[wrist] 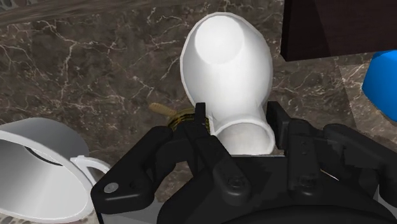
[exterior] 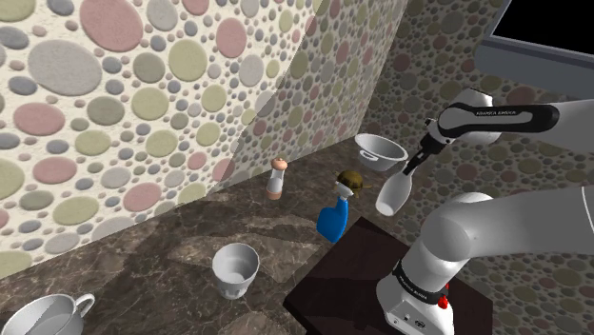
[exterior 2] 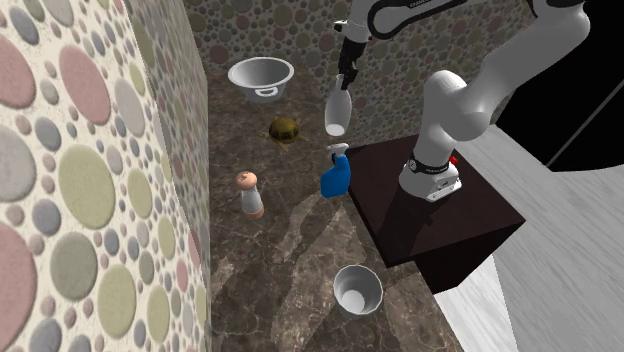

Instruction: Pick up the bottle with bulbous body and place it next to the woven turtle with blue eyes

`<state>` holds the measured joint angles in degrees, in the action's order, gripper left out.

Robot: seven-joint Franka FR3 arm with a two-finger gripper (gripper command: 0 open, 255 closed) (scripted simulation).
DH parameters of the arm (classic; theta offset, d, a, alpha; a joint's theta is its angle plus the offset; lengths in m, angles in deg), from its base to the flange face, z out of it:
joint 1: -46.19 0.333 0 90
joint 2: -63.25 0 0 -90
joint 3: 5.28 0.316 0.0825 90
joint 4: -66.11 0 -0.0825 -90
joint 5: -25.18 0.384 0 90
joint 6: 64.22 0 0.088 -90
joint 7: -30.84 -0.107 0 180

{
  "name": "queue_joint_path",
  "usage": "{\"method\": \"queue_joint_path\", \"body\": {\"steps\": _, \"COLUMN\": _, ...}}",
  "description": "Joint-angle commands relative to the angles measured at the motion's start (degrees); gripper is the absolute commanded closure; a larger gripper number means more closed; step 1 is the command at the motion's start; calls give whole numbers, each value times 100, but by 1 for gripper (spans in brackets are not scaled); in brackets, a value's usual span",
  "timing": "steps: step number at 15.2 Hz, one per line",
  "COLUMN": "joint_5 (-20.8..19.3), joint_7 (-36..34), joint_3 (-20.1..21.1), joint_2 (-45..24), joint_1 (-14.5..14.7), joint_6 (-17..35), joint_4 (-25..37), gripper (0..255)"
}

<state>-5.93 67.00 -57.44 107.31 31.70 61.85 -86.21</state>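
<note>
A white bottle (exterior: pixel 393 195) (exterior 2: pixel 338 112) with a bulbous body hangs in the air, body downward. My black gripper (exterior: pixel 411 167) (exterior 2: pixel 346 80) (wrist: pixel 240 124) is shut on its narrow neck. In the wrist view the bottle (wrist: pixel 229 70) sits between both fingers (wrist: pixel 202 119). The brown woven turtle (exterior: pixel 350 179) (exterior 2: pixel 285 129) lies on the dark marble counter (exterior: pixel 190 257), below the bottle and toward the shoulder view's left. A sliver of the turtle (wrist: pixel 173 115) peeks out beside my fingers.
A blue spray bottle (exterior: pixel 333 219) (exterior 2: pixel 337 178) stands by the dark stand (exterior 2: pixel 440 225). A white handled bowl (exterior: pixel 378 150) (exterior 2: pixel 261 76) sits beyond the turtle. A small peach-capped bottle (exterior: pixel 277 178) (exterior 2: pixel 250 194), a white cup (exterior: pixel 235 269) (exterior 2: pixel 357 290) and a mug (exterior: pixel 43 314) stand further off. Pebble walls border the counter.
</note>
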Motion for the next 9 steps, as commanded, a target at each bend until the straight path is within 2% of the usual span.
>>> {"method": "queue_joint_path", "body": {"steps": 1, "joint_5": -62, "joint_7": 12, "joint_3": -132, "joint_2": -99, "joint_1": 26, "joint_6": 203, "joint_4": -88, "gripper": 255}}
{"method": "queue_joint_path", "body": {"steps": 7, "joint_5": -217, "joint_7": 43, "joint_3": -526, "joint_2": -428, "joint_1": 148, "joint_6": 789, "joint_4": -317, "gripper": 255}}
{"method": "queue_joint_path", "body": {"steps": 9, "joint_5": -229, "joint_7": 47, "joint_3": -563, "joint_2": -461, "joint_1": 162, "joint_6": 843, "joint_4": -335, "gripper": 255}}
